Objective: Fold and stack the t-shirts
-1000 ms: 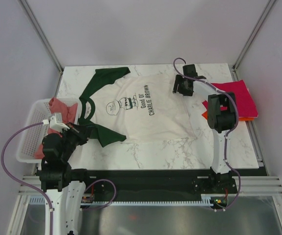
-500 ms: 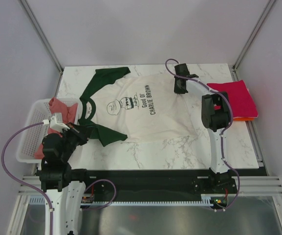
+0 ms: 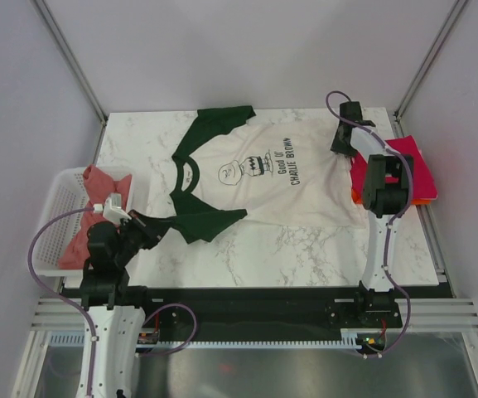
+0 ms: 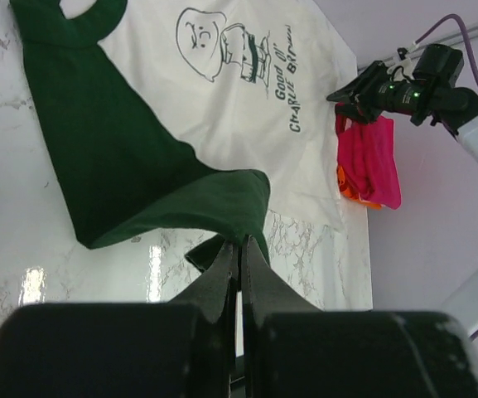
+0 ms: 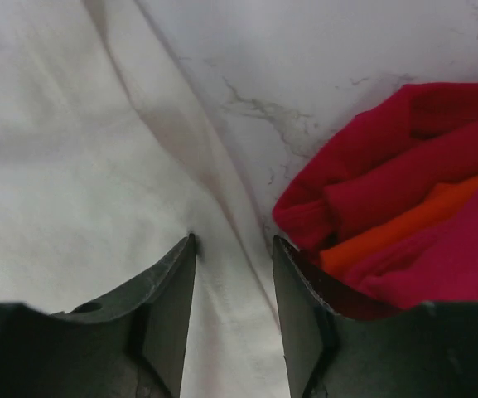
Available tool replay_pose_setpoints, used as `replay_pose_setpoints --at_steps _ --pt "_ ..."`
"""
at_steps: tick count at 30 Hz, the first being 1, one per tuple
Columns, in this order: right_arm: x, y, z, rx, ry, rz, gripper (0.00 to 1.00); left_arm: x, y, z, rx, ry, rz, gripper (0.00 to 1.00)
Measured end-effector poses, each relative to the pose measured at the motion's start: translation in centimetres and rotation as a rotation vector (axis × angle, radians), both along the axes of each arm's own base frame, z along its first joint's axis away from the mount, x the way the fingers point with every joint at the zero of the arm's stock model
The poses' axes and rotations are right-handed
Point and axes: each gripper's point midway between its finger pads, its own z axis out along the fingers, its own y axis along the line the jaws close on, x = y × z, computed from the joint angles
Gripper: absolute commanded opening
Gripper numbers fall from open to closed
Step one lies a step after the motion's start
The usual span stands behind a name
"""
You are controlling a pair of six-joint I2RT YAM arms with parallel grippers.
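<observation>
Seen from above, the cream tee [image 3: 280,178] lay spread print-up across the middle of the table [image 3: 263,257], with its collar to the left and its hem to the right. The left gripper [image 3: 152,225] was at the tip of the near green sleeve [image 3: 201,222]. The right gripper [image 3: 344,137] was down on the hem. A magenta tee [image 3: 408,162] lay folded at the table's right edge, just beside the hem, and an orange tee [image 3: 423,200] peeked out beneath it. A salmon tee [image 3: 106,184] lay crumpled in the basket [image 3: 48,217] on the left.

In the left wrist view, the jaws were closed tight on the sleeve's edge. The green cloth rose from the marble in a lifted fold. Beyond it were the print and the far stack.

In the right wrist view, the fingers [image 5: 172,298] stood apart, tips down on the cream cloth, with a crease running between them. Whether they pinched that crease could not be told. The magenta folds, with the orange layer sandwiched between them, lay just to the right.
</observation>
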Motion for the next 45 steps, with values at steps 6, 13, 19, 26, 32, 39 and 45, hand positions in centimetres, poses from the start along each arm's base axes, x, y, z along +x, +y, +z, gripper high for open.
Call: replay_pose_setpoints --at_steps 6,13,19,26,32,39,45 --pt "-1.5 0.1 0.4 0.009 0.012 -0.004 0.7 0.3 -0.4 -2.2 -0.025 0.065 -0.021 0.02" --pt "-3.9 4.5 6.0 0.023 -0.06 0.079 0.98 1.7 -0.2 -2.3 0.002 0.123 -0.032 0.02" --pt "-9.2 5.3 13.5 0.091 -0.227 0.091 0.98 3.1 -0.1 -1.8 0.014 0.144 -0.038 0.02" --pt "-17.4 3.4 12.3 0.103 -0.247 -0.036 0.98 3.6 -0.3 -0.7 0.014 0.094 -0.048 0.02" --pt "-23.3 1.9 9.6 0.104 -0.199 -0.151 0.82 3.7 -0.5 -0.5 0.011 0.083 -0.063 0.02" --pt "-27.1 2.0 6.8 0.148 -0.149 -0.207 0.65 3.7 -0.6 -0.5 0.021 0.075 -0.071 0.02" --pt "-28.7 2.5 4.4 0.188 -0.093 -0.236 0.65 3.7 -0.5 -0.5 0.025 0.074 -0.072 0.02"
